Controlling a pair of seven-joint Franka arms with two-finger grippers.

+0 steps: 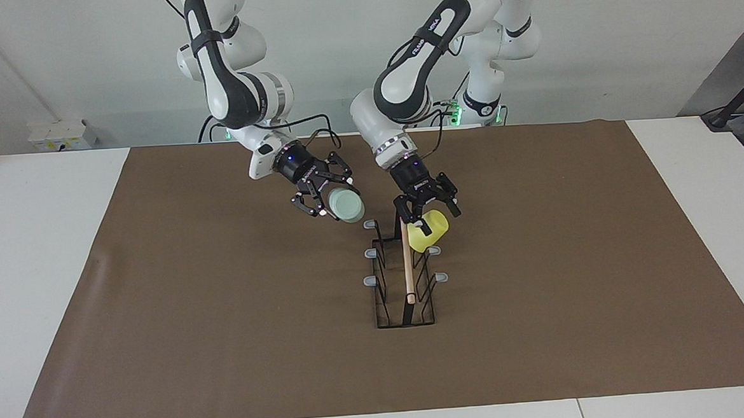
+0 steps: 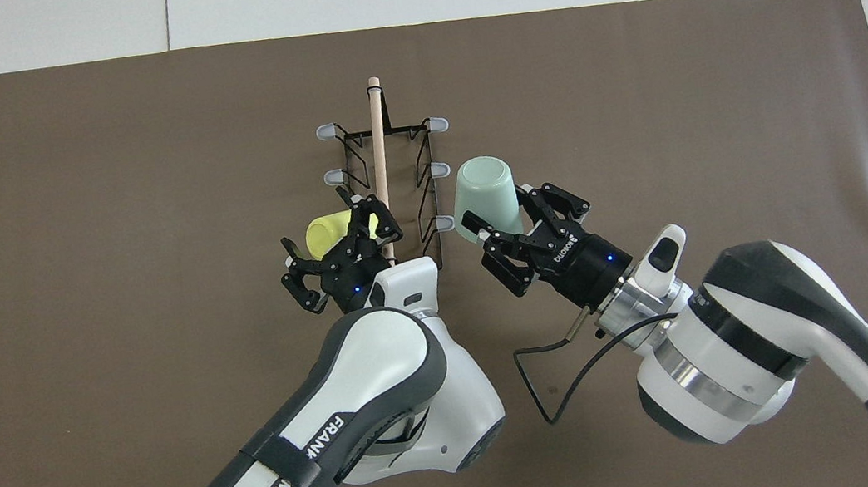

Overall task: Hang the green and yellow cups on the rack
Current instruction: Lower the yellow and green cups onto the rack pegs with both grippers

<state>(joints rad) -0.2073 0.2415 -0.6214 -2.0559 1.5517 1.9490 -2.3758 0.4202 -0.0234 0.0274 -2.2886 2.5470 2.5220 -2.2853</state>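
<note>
The black wire rack (image 1: pixel 405 325) with a wooden rod (image 1: pixel 407 267) stands mid-mat; it also shows in the overhead view (image 2: pixel 430 185). My left gripper (image 1: pixel 428 215) is open around the yellow cup (image 1: pixel 428 231), leaving it tilted at the prong nearest the robots on the left arm's side, which the cup hides. It shows from above too, the left gripper (image 2: pixel 334 248) with the yellow cup (image 2: pixel 325 230). My right gripper (image 1: pixel 335 199) is shut on the mint green cup (image 1: pixel 347 206), held in the air beside the nearest prong (image 1: pixel 371 224) on the right arm's side, apart from it. From above, the right gripper (image 2: pixel 508 219) holds the green cup (image 2: pixel 485 191) base up.
The brown mat (image 1: pixel 225 318) covers the white table (image 1: pixel 41 207). The other grey-tipped prongs (image 1: pixel 371 280) carry nothing. A power strip (image 1: pixel 59 135) lies at the table's edge toward the right arm's end.
</note>
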